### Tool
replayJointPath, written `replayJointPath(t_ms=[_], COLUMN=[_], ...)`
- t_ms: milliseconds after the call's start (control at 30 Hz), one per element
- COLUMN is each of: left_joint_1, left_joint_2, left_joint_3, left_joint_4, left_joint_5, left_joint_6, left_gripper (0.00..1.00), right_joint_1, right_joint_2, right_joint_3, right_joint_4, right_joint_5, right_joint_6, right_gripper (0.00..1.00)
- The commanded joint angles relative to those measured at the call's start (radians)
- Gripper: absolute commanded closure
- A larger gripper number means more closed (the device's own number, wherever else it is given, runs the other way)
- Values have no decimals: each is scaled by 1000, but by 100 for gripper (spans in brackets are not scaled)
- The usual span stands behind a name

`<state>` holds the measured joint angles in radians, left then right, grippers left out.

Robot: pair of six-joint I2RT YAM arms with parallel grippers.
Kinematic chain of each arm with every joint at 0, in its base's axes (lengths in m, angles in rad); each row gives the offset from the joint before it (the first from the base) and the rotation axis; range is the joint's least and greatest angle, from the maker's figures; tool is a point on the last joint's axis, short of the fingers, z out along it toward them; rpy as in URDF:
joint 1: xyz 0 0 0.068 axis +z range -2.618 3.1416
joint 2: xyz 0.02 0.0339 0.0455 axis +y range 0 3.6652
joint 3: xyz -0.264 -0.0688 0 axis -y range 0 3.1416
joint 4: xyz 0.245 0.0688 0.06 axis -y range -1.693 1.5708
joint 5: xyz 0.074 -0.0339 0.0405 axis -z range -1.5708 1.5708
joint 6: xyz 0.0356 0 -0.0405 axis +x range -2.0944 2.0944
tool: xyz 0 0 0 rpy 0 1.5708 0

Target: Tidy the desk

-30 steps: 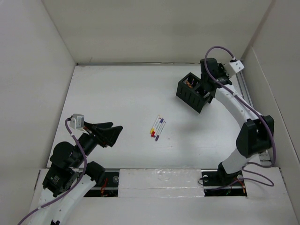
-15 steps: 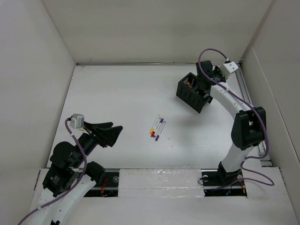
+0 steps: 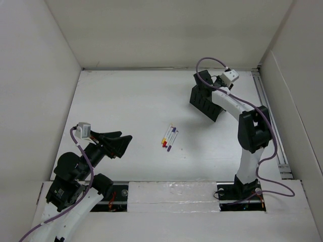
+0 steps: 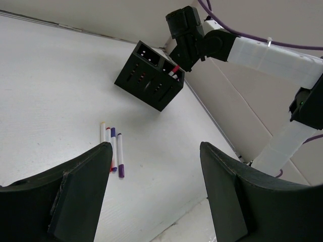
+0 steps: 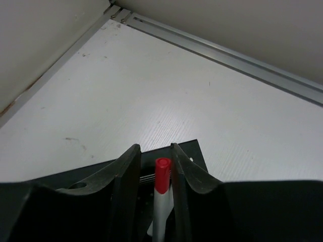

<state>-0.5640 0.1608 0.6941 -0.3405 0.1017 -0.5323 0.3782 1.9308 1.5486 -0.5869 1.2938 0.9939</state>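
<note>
Dropping a red-capped marker [image 5: 162,174] into the black organizer box [image 4: 147,81] is the step I judge to be in hand. My right gripper [image 5: 154,147] hangs over the box, which sits near the far right corner of the desk [image 3: 126,96], beside the metal rail [image 3: 261,91]. The marker stands upright between its 2 fingers, tip down inside 1 of the 2 compartments. A thin gap shows on 1 side, so I cannot tell whether they pinch it or have let go. To do this well I should spread those fingers fully, then lift straight up so neither pad drags the cap or tips the box. My left gripper [image 4: 155,151] hovers low with its fingers wide apart, holding nothing. It faces the loose markers [image 3: 169,137] mid-desk, which I judge come next.
</note>
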Motion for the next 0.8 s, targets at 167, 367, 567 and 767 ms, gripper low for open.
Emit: replayJointPath(t_ms=[167, 367, 567, 767], left_joint_1=[-5, -5, -5, -5], left_joint_2=[10, 3, 11, 19], left_joint_3=[-5, -5, -4, -2], left_joint_4=[43, 41, 40, 40], left_joint_5=[7, 6, 13, 15], left_joint_6=[5, 5, 6, 6], left_gripper=[34, 34, 34, 34], right_joint_1=[106, 227, 414, 522], right_joint_2=[-214, -401, -455, -325], right_joint_3=[-14, -240, -485, -516], right_joint_4=[73, 309, 446, 391], right_joint_5=[-2, -311, -613, -599], right_joint_6=[-78, -237, -156, -18], right_gripper=[56, 90, 100, 66])
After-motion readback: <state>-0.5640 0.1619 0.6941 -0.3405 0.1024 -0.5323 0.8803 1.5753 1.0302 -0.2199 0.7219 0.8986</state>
